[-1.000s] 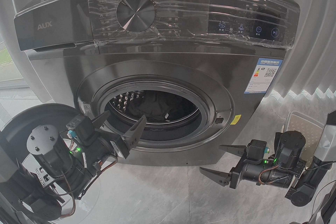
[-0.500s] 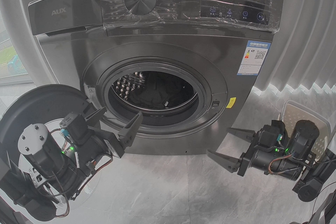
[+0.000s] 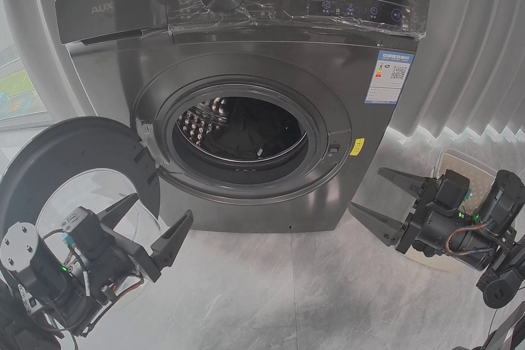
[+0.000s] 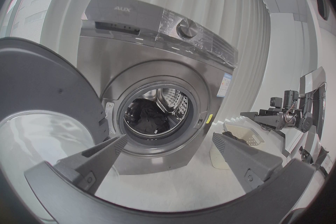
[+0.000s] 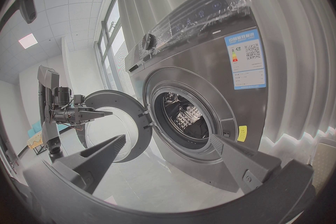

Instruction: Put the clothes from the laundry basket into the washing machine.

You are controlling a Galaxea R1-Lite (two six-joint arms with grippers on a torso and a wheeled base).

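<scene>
The grey washing machine (image 3: pixel 246 39) stands ahead, its round door (image 3: pixel 71 159) swung open to the left. Dark clothes (image 3: pixel 246 132) lie inside the drum, also seen as a dark heap (image 4: pixel 147 121) in the left wrist view. The cream laundry basket (image 3: pixel 465 170) sits on the floor right of the machine, partly hidden by my right arm; a dark garment (image 4: pixel 232 135) lies in it. My left gripper (image 3: pixel 153 220) hangs open and empty, in front of the door. My right gripper (image 3: pixel 377 192) is open and empty, beside the basket.
White curtains (image 3: pixel 470 39) hang behind and right of the machine. A window (image 3: pixel 13 88) is at the far left. Pale marble floor (image 3: pixel 295 285) spreads in front of the machine between both arms.
The camera has drawn back from the machine, so the whole picture shifted. Both open grippers now sit farther from the drum opening, the left at about the same height, the right nearer the basket.
</scene>
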